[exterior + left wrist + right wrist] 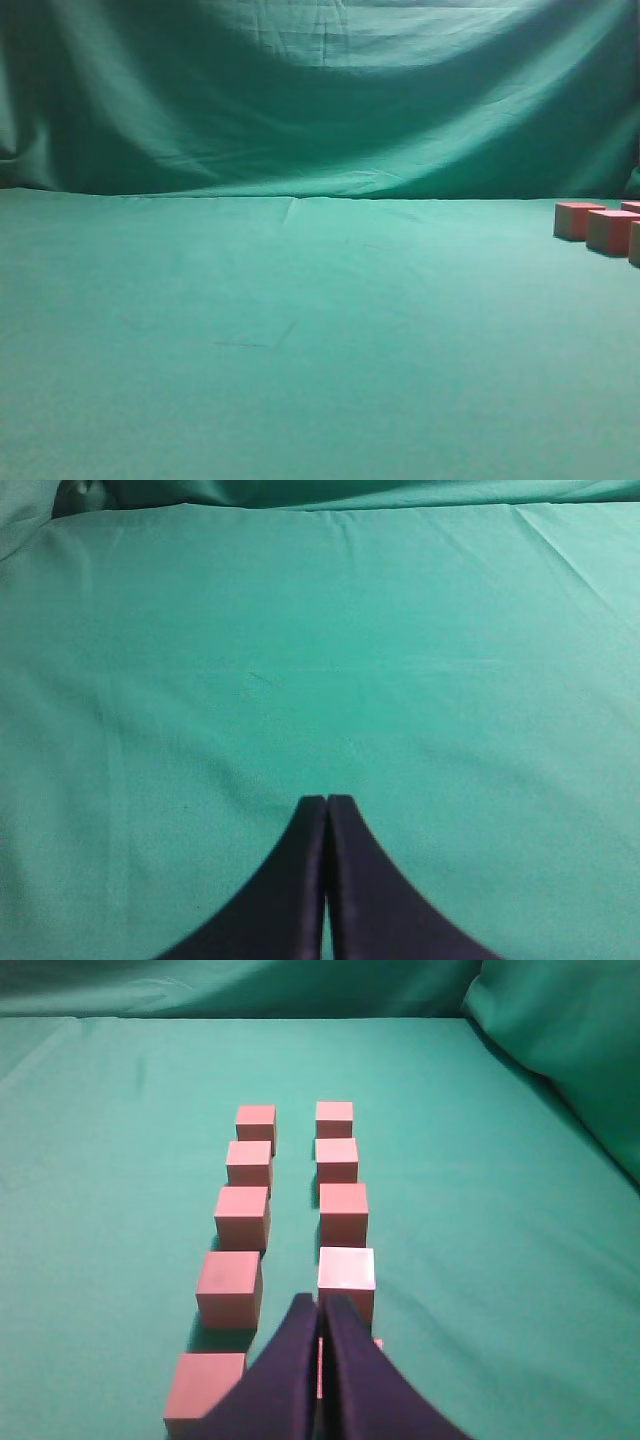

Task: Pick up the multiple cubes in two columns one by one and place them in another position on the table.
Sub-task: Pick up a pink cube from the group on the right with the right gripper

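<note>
Several pink cubes stand in two columns on the green cloth in the right wrist view. The left column runs from a near cube (203,1388) to a far one (256,1123). The right column runs from a pale-topped cube (346,1278) to a far one (334,1119); a nearer cube (374,1346) is mostly hidden behind the fingers. My right gripper (319,1302) is shut and empty, above the gap between the columns. In the exterior view a few cubes (578,220) show at the right edge. My left gripper (326,800) is shut and empty over bare cloth.
The table is covered with green cloth (300,330), and a draped green backdrop (320,90) hangs behind it. A fold of cloth rises at the right of the right wrist view (560,1040). Neither arm shows in the exterior view.
</note>
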Available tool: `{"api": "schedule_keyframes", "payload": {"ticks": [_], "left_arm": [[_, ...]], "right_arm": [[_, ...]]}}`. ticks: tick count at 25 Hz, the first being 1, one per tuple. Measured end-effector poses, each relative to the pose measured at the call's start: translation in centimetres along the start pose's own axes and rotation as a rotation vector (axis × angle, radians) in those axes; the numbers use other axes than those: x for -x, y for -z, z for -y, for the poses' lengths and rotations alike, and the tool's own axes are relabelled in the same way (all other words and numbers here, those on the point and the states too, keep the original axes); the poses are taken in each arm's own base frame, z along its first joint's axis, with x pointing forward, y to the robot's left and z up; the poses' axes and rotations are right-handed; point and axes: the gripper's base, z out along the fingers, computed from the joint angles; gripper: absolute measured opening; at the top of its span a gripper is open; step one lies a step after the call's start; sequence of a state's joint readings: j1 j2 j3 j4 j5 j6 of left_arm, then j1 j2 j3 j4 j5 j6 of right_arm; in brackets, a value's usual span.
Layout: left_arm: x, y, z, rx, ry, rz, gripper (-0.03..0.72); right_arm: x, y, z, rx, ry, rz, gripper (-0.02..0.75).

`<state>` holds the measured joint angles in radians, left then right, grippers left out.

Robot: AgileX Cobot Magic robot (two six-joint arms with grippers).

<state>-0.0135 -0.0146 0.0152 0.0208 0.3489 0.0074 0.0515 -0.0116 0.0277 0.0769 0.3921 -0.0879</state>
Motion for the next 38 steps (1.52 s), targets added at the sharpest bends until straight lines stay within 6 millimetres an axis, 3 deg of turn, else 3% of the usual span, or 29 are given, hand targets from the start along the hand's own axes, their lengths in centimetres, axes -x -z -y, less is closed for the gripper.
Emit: {"api": "schedule_keyframes", "payload": {"ticks": [38], "left_arm": [[0.0,0.0,0.0,0.0,0.0,0.0,0.0]], "right_arm": [[0.3,0.0,-0.01,0.001,-0.003,0.033,0.0]]}}
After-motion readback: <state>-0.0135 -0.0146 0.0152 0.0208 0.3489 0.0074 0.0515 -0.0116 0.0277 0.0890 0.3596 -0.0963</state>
